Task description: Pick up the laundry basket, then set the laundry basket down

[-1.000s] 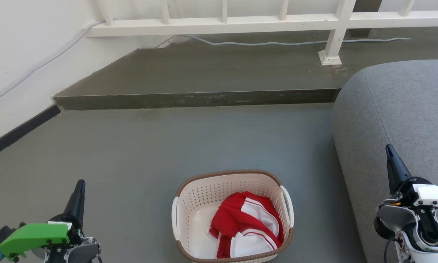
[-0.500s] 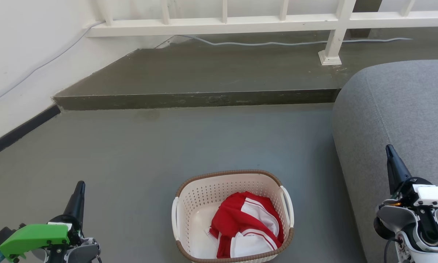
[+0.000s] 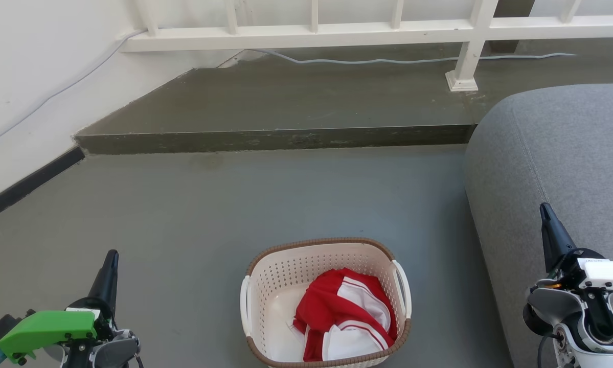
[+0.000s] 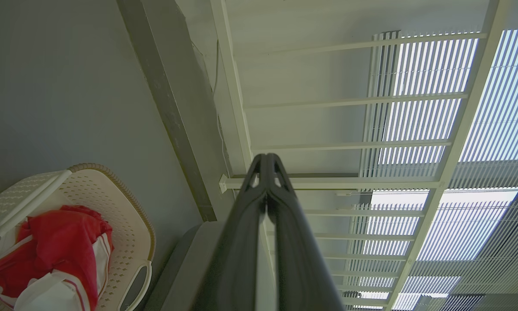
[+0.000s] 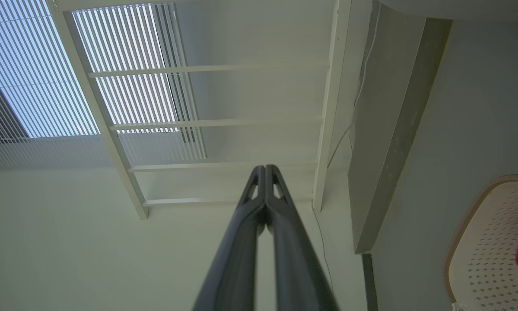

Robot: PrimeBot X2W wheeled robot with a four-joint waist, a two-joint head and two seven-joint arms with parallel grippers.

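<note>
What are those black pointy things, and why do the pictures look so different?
They belong to a robot on wheels with two arms. Each arm ends in a pincer: two long dark fingers. One picture comes from a camera on its head, looking down at the floor. There the left pincer is at the lower left, the right pincer at the lower right. The other two come from cameras on its wrists, looking along the fingers, so the room looks tipped. Both pincers are shut and hold nothing. On the floor stands the laundry basket with red and white clothes inside, beside a grey sofa.
</note>
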